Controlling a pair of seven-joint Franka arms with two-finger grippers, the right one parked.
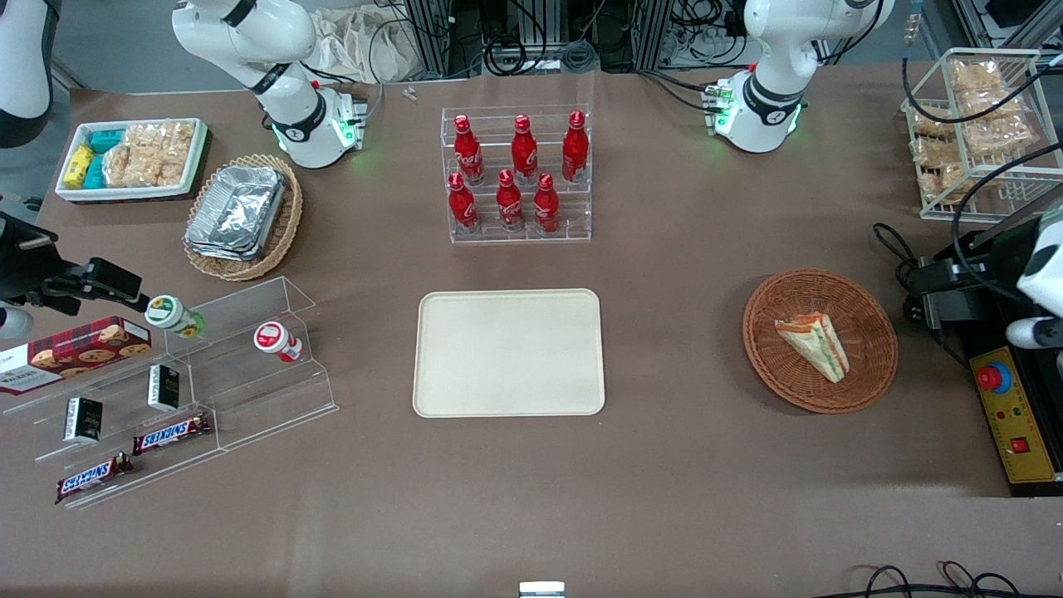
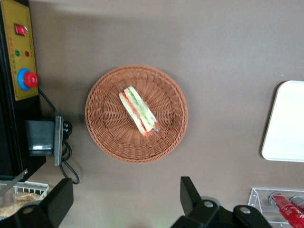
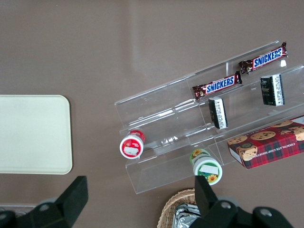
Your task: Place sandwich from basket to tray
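The sandwich [image 1: 814, 344] lies on its side in the round reddish-brown basket [image 1: 864, 372], one wedge and nothing else in there, with bare weave all round it. Its green and orange-red layers show clearly in the left wrist view [image 2: 138, 110]; the clear wrap is hard to make out. The basket [image 2: 104, 128] sits on the brown table [image 1: 664, 465] toward the working arm's end, well apart from the one cream tray [image 1: 508, 352], with open table between them. The tray's flat surface is bare, and in the left wrist view only one rounded end of it [image 2: 285, 123] shows, the rest cut off.

The gripper [image 2: 123, 206] hangs above the table just beside the basket, its two dark fingers [image 2: 189, 192] spread wide apart and holding nothing; their tips are in view in the left wrist picture. In the front view the gripper itself can be made out near the right edge.

Farther from the front camera than the tray stands a clear rack [image 1: 519, 228] with six red bottles [image 1: 509, 199], three in each row. A black and yellow control box [image 1: 1017, 419] with a red button lies beside the basket at the table's edge.
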